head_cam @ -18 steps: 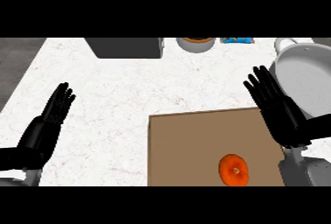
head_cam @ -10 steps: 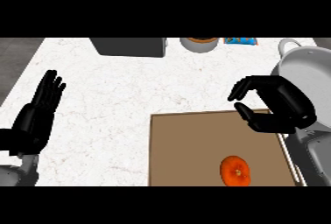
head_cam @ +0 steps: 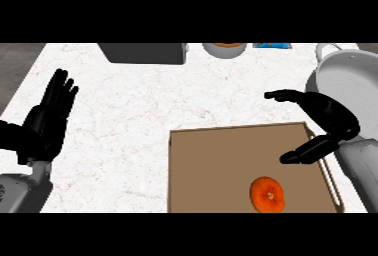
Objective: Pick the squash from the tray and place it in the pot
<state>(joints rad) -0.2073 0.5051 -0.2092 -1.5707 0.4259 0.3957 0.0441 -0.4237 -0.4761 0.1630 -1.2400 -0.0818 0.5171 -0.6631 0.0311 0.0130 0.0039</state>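
Right hand (head_cam: 328, 120) now curled into an open claw over the tray's (head_cam: 214, 170) far right corner, holding nothing. Squash (head_cam: 268, 194) untouched on tray; pot (head_cam: 351, 85) waiting. Left hand (head_cam: 48, 122) flat, resting. All steps left.

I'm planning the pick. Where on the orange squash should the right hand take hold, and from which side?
Judging by its pose, from above: the round orange squash lies low on the flat brown tray with bare tray all round it. Bring the right hand down and close thumb and fingers across its widest sides, not on its small centre mark.
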